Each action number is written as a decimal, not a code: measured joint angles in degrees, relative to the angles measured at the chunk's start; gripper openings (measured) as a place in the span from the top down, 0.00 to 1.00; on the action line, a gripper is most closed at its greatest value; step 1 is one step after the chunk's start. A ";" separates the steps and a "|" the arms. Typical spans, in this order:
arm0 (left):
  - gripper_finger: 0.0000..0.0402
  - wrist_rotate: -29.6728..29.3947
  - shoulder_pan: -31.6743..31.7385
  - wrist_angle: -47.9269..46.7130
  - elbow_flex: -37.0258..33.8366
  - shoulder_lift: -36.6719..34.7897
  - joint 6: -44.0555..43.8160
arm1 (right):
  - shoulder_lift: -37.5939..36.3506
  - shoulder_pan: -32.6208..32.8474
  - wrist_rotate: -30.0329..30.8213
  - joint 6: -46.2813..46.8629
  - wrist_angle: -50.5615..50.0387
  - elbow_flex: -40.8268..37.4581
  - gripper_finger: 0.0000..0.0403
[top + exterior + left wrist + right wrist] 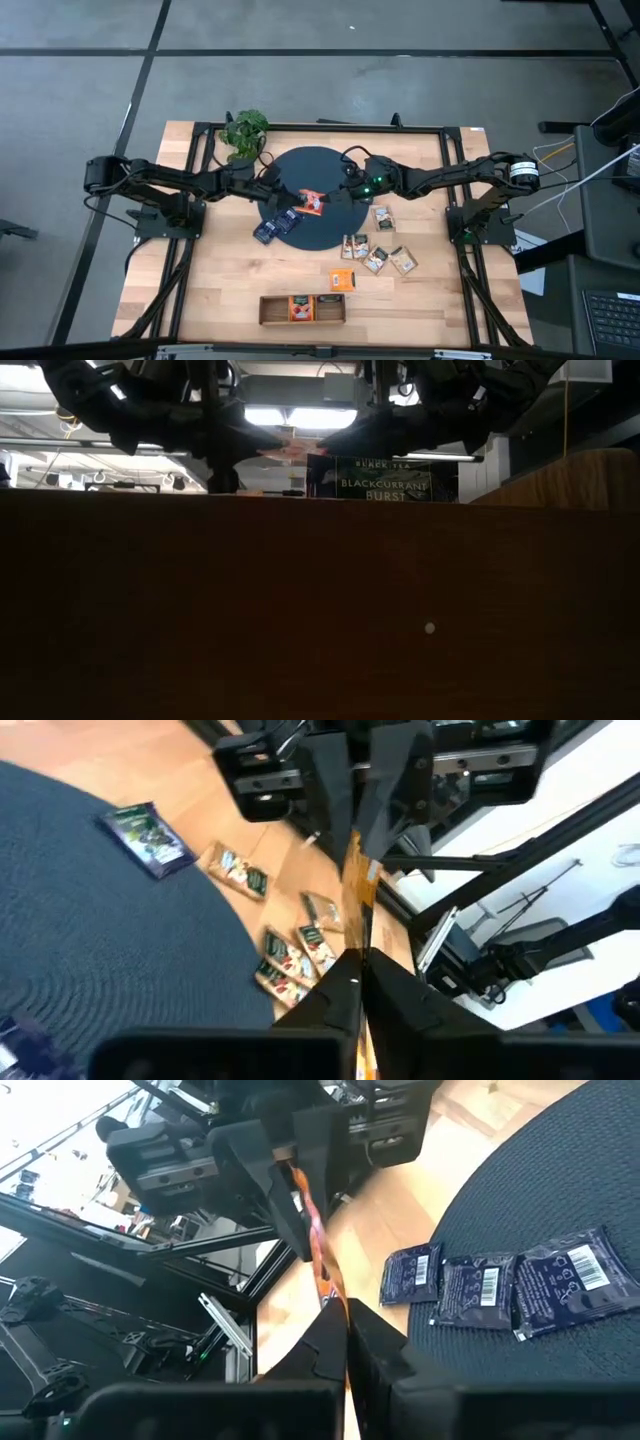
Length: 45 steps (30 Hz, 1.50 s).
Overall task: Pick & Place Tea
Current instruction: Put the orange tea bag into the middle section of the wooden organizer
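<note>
A: What's the setting?

B: A grey concrete floor with dark seams around a pale wooden table [200, 290] in a black frame. From table height the room behind shows bright ceiling lights and shelving, though a dark brown board fills most of that view.

A: Any writing?

B: Yes, over that board a dark packet [383, 479] reads "BLACKCURRANT BURST", with a smaller line above that I can't read for sure.

A: And on the table?

B: A dark blue-grey round woven mat [300, 232] is the landmark. A leafy green plant [244, 132] stands just off its far-left edge. A long wooden three-compartment tray [302, 308] lies near the front edge, well apart from the mat, with orange packets inside.

A: Where's the tea?

B: One red-orange flat square tea sachet [313, 203] is held above the mat's middle, edge-on between both arms. The left gripper [357, 963] is clenched on one edge, the right gripper [344, 1312] clenched on the opposite edge. Three dark blue sachets with white barcodes [480, 1290] lie side by side at the mat's left rim. Several beige-green sachets [375, 250] are scattered on the wood right of the mat, and one orange sachet [342, 279] lies between the mat and the tray.
</note>
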 joint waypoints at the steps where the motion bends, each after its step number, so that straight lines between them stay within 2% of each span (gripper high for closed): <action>1: 0.98 -0.06 -0.25 0.08 0.00 0.00 0.09 | 0.00 0.00 0.00 -0.02 0.11 0.00 0.98; 7: 0.99 -0.02 -2.59 -0.40 0.02 0.02 0.10 | 0.00 0.02 -0.58 0.13 0.26 0.00 0.90; 11: 0.99 0.28 -5.14 -4.01 2.11 0.02 0.04 | 0.00 0.00 -6.40 1.67 -0.47 0.02 0.88; 13: 0.99 1.23 -6.54 -9.44 4.42 0.02 1.23 | 0.00 0.00 -10.10 2.99 -2.06 0.02 0.88; 19: 0.99 4.88 -10.56 -33.32 14.07 0.02 6.06 | 0.00 0.00 -19.20 4.25 -8.45 0.02 0.88; 26: 0.99 9.07 -15.10 -46.83 22.89 0.00 7.66 | 0.00 0.00 -21.13 1.32 -16.55 0.02 0.87; 36: 0.99 11.07 -22.22 -49.61 25.49 3.93 4.44 | 0.00 0.00 -19.47 -0.48 -22.16 0.02 0.87; 45: 0.99 11.52 -26.44 -44.19 26.46 12.10 1.50 | 0.00 0.00 -17.92 -0.50 -25.62 0.02 0.87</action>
